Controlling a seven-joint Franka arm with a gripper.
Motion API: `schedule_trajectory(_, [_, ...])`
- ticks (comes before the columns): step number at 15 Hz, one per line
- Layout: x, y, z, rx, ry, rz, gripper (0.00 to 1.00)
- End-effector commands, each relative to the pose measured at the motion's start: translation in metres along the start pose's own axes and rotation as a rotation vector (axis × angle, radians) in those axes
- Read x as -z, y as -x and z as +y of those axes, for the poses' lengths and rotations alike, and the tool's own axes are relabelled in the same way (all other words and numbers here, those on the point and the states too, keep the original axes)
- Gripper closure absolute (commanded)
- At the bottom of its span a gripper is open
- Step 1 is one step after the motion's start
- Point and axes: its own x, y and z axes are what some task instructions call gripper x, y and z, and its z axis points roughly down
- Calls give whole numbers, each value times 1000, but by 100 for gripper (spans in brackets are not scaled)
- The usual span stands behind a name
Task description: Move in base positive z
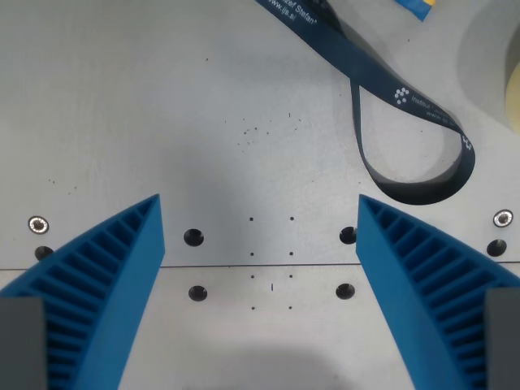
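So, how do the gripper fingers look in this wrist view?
The gripper has two bright blue fingers, wedge-shaped and tapering to narrow tips. Their inner structure is ribbed, with rows of thin slats. Grey blocks show at the base of each, at the bottom corners. No cables or markings are visible on them.

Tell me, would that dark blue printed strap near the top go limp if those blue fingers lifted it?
Probably limp: the lanyard is a thin flat band that curls into a loose loop on the table. It looks light, so a push would likely slide or fold it rather than roll it. The gripper is open and apart from it.
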Motion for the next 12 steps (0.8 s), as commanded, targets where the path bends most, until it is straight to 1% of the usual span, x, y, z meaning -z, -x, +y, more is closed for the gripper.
schedule_trajectory(1, [8, 0, 0, 0, 0, 6, 0])
schedule_trajectory(12, [63, 1, 0, 0, 0, 6, 0])
